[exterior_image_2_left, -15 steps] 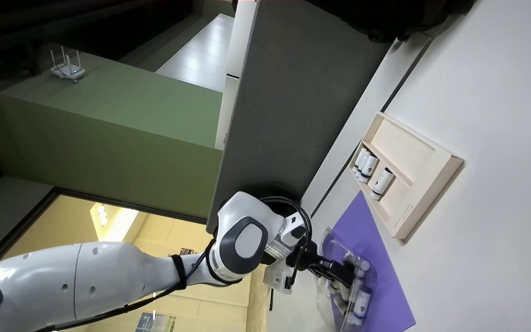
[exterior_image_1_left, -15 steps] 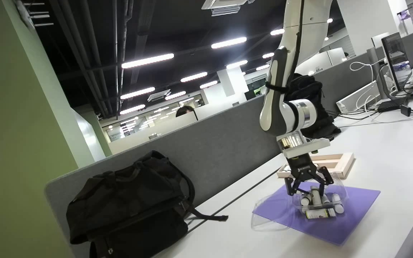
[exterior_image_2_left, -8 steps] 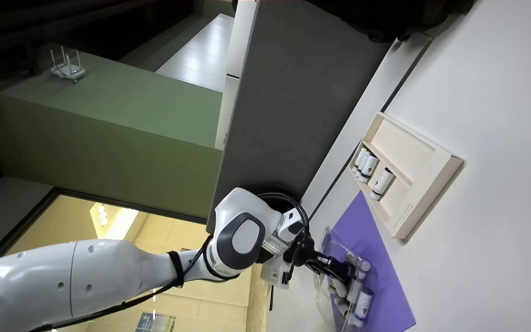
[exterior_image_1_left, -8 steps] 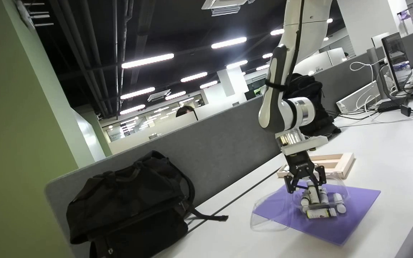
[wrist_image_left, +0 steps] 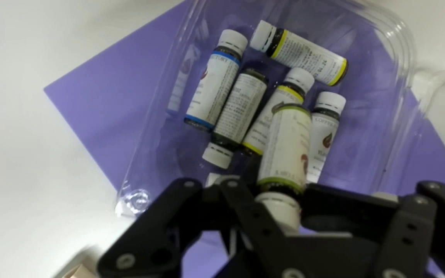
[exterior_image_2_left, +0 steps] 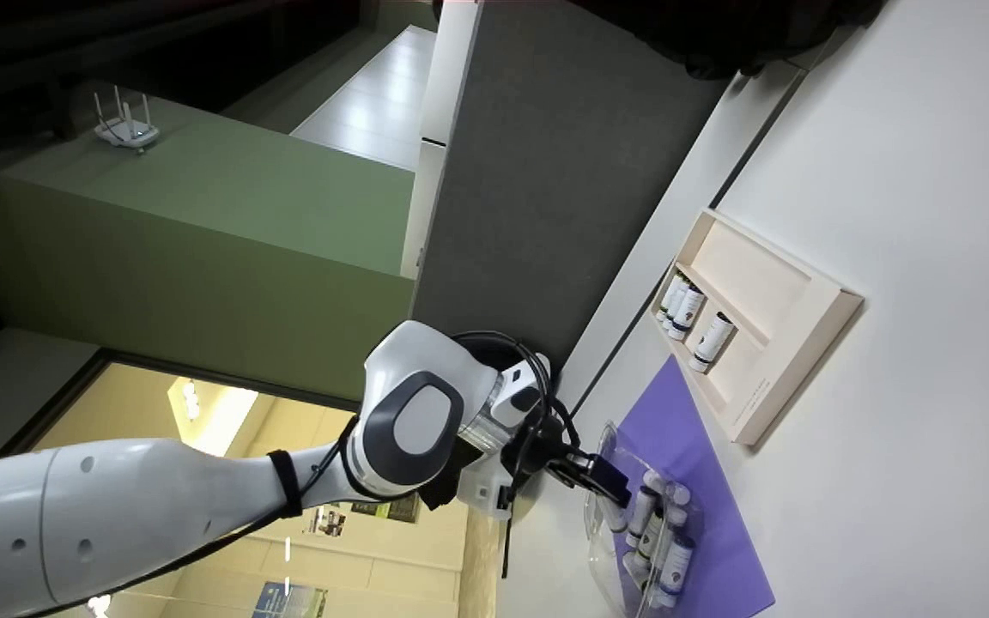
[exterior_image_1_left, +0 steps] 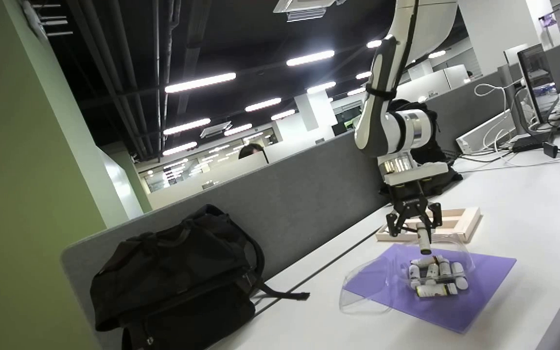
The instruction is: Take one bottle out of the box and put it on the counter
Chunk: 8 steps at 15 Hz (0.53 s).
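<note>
hand [wrist_image_left: 278, 189] and bottle [wrist_image_left: 287, 148] risen | partway closed, clamped near bottle's cap [wrist_image_left: 279, 210] | above clear tray [wrist_image_left: 135, 199]

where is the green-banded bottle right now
In the wrist view, just right of centre: the green-banded bottle is gripped by the claw, held over the clear plastic container.

Bright tubes [exterior_image_1_left: 201, 82] glare under a dark ceiling [exterior_image_1_left: 255, 29], the table [exterior_image_1_left: 523, 209] looks washed-out white, and in my wrist view my gripper [wrist_image_left: 278, 193] looks blurred.
</note>
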Tool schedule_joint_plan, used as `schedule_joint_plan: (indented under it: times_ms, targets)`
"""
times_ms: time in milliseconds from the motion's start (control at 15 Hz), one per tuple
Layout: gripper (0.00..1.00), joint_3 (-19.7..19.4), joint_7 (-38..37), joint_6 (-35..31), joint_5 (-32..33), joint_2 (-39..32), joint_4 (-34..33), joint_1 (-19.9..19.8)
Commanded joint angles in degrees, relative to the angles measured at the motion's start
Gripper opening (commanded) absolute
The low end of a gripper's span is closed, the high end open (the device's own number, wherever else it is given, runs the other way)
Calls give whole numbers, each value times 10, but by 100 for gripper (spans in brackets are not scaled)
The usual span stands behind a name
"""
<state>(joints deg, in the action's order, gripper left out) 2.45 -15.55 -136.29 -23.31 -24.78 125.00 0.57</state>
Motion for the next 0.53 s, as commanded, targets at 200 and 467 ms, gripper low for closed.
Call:
schedule_joint_plan:
  times_ms: [200, 467]
  targets:
    - [8, -42, -21, -50, 14, 93, 57, -18]
    - [8, -97, -73, -143, 80, 100, 63, -16]
